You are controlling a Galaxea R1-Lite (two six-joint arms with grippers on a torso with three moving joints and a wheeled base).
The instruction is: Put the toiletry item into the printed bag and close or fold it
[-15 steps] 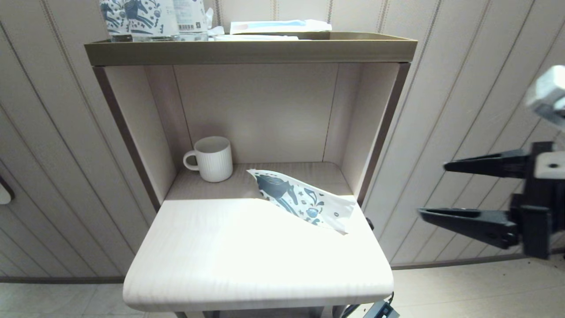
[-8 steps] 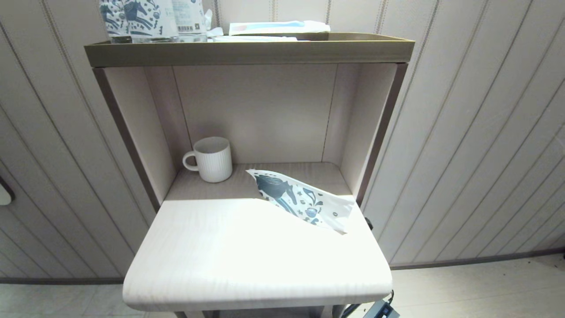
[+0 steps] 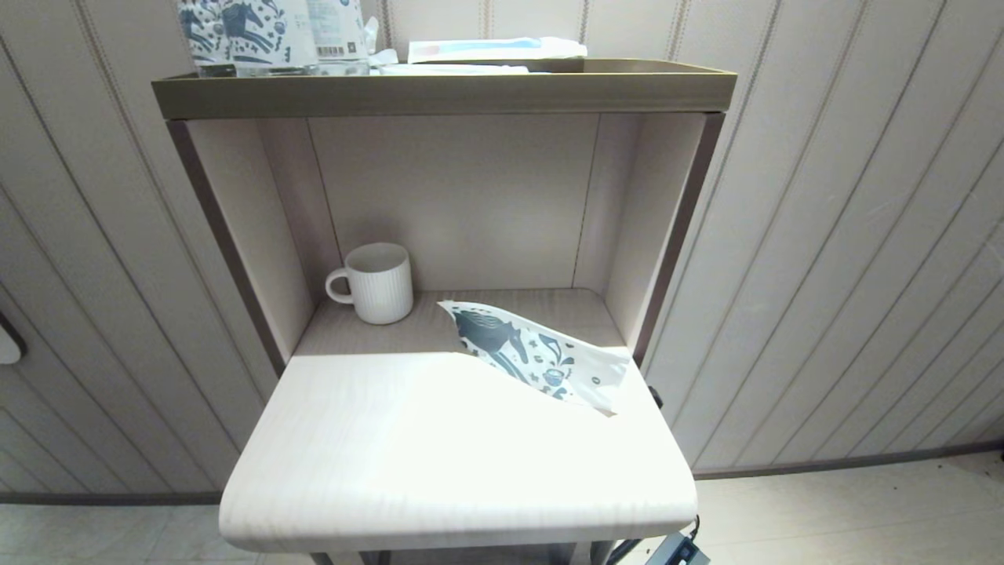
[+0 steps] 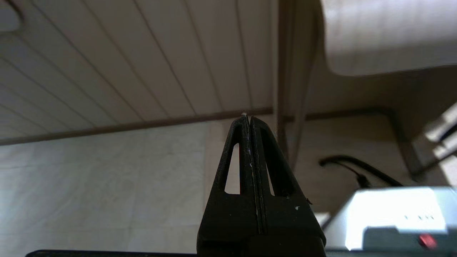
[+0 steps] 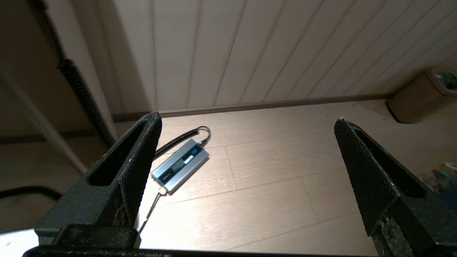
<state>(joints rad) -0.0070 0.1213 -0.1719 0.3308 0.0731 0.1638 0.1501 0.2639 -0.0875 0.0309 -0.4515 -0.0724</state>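
Observation:
The printed bag (image 3: 537, 355) lies flat on the lower shelf of the stand, toward its right side, white with a dark teal horse and small doodles, its right end creased. The toiletry item is hidden or out of view. Neither arm shows in the head view. My left gripper (image 4: 247, 117) hangs low beside the stand, over the floor, shut with nothing between its fingers. My right gripper (image 5: 246, 119) is also down low over the wooden floor to the right of the stand, open wide and empty.
A white ribbed mug (image 3: 376, 282) stands at the shelf's back left. The top tray (image 3: 439, 90) carries upright horse-printed packs (image 3: 235, 31) and a flat blue-and-white packet (image 3: 494, 49). A grey power adapter (image 5: 180, 166) with its cable lies on the floor under my right gripper.
A second ago my open right gripper showed at the right edge of the head view; it has since dropped out of that view. The bag and mug have not moved.

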